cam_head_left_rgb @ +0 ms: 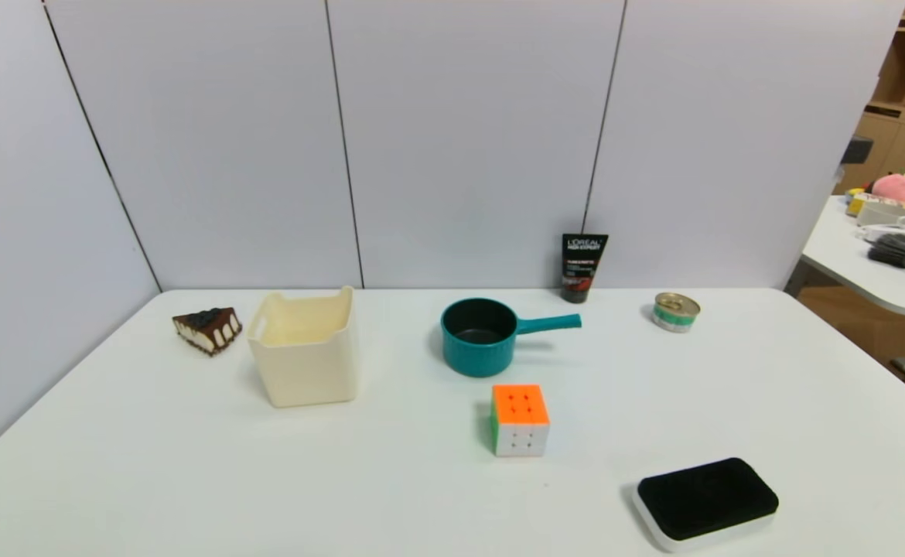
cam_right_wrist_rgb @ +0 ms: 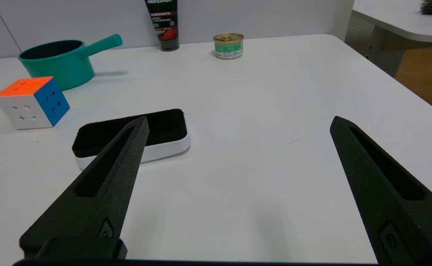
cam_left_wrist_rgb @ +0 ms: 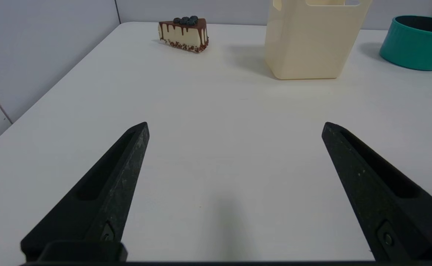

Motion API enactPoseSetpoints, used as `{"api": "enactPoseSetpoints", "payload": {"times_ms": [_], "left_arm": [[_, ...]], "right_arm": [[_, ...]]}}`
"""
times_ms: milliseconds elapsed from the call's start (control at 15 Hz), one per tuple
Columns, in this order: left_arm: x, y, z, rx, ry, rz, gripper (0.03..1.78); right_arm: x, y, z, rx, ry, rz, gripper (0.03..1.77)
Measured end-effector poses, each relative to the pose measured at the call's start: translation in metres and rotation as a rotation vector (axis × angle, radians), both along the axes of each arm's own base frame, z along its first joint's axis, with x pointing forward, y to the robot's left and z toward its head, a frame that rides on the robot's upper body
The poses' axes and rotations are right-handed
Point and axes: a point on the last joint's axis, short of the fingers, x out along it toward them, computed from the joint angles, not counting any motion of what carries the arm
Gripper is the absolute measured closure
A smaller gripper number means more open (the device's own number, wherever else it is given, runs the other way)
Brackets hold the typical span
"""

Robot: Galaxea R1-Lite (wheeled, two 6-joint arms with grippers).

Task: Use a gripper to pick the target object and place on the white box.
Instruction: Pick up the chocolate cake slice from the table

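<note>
On the table (cam_head_left_rgb: pixel 189 464) stand seven items, one of each: one cake slice (cam_head_left_rgb: pixel 208 328), one white box (cam_head_left_rgb: pixel 305 348), one teal pan (cam_head_left_rgb: pixel 483 336), one black tube (cam_head_left_rgb: pixel 582 267), one tin can (cam_head_left_rgb: pixel 675 312), one puzzle cube (cam_head_left_rgb: pixel 520 419) and one black-topped pad (cam_head_left_rgb: pixel 705 501). Taking the white box as landmark, the cake slice lies just beside it on the robot's left, apart from it, resting flat on the table. To the box's right sits the pan, handle pointing away from the box. Farther right along the back wall stand the tube and the can. Cube and pad lie right of the box and nearer the robot.

Neither arm shows in the head view. Left gripper (cam_left_wrist_rgb: pixel 235 127) hovers low over bare table on the robot's side of the box, fingers spread wide, holding nothing. Right gripper (cam_right_wrist_rgb: pixel 238 123) hovers well right of the box, fingers likewise spread and empty, one finger (cam_right_wrist_rgb: pixel 105 177) overlapping the pad in its wrist view.
</note>
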Motion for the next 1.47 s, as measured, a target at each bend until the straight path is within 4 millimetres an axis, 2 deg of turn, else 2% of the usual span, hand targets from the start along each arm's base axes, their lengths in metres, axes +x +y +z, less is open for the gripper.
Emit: {"api": "enactPoseSetpoints", "payload": {"times_ms": [1333, 1467], "left_arm": [[0.0009, 0.0, 0.0001, 0.0, 0.026, 0.004, 0.12], [0.0017, 0.0, 0.0073, 0.006, 0.072, 0.002, 0.12]], "right_arm": [[0.0, 0.0, 0.0, 0.0, 0.0, 0.0, 0.1], [0.0, 0.0, 0.0, 0.0, 0.0, 0.0, 0.1]]}}
